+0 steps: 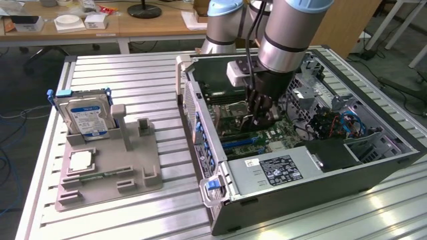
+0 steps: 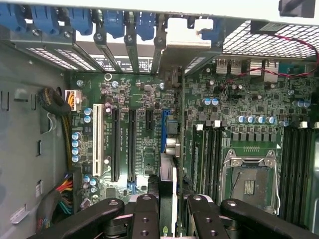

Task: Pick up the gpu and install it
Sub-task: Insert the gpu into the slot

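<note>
The gpu (image 2: pixel 168 191) stands on edge between the fingers of the gripper (image 2: pixel 168 219), seen end-on in the wrist view as a thin pale strip running away from the jaws toward the blue slot (image 2: pixel 163 130) on the motherboard (image 2: pixel 139 149). The gripper is closed on the card, jaws narrowed to its thickness. In the exterior view the gripper (image 1: pixel 261 117) is lowered deep inside the open computer case (image 1: pixel 313 175), just above the board.

Judging from this, pickup is done and the card is over the expansion slots; whether it is fully seated cannot be told.

Room is tight: the empty CPU socket (image 2: pixel 249 179) lies close on one side of the gripper, the black slots (image 2: pixel 115 144) on the other, and the rear bracket wall (image 2: pixel 179 50) with its blue latches ahead.
</note>
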Controlling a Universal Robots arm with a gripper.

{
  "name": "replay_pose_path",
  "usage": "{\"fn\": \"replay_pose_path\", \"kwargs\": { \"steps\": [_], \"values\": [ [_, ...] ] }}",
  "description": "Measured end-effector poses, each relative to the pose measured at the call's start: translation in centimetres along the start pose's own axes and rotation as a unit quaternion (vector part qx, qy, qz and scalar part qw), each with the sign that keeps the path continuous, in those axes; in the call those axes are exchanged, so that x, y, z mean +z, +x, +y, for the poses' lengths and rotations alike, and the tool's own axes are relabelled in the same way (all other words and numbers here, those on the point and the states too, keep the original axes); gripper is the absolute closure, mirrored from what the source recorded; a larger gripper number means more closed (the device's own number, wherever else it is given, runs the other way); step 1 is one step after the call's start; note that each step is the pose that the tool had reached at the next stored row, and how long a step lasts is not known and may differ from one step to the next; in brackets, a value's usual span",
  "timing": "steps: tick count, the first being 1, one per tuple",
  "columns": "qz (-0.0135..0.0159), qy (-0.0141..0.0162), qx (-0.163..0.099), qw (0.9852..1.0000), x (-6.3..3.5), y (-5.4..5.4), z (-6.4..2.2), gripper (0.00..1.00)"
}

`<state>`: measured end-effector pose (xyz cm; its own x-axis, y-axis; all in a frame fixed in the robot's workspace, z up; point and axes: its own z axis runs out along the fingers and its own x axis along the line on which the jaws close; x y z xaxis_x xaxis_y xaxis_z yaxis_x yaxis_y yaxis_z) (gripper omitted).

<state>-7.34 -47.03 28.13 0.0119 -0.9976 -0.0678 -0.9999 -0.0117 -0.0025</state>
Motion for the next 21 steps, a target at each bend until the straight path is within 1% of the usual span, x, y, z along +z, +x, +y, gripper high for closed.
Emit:
{"fn": "replay_pose_path", "kwargs": {
  "steps": [21],
  "values": [
    [0.0000, -0.0006, 0.000, 1.0000, 1.30, 0.1, 0.58, 0.73]
  ]
}}
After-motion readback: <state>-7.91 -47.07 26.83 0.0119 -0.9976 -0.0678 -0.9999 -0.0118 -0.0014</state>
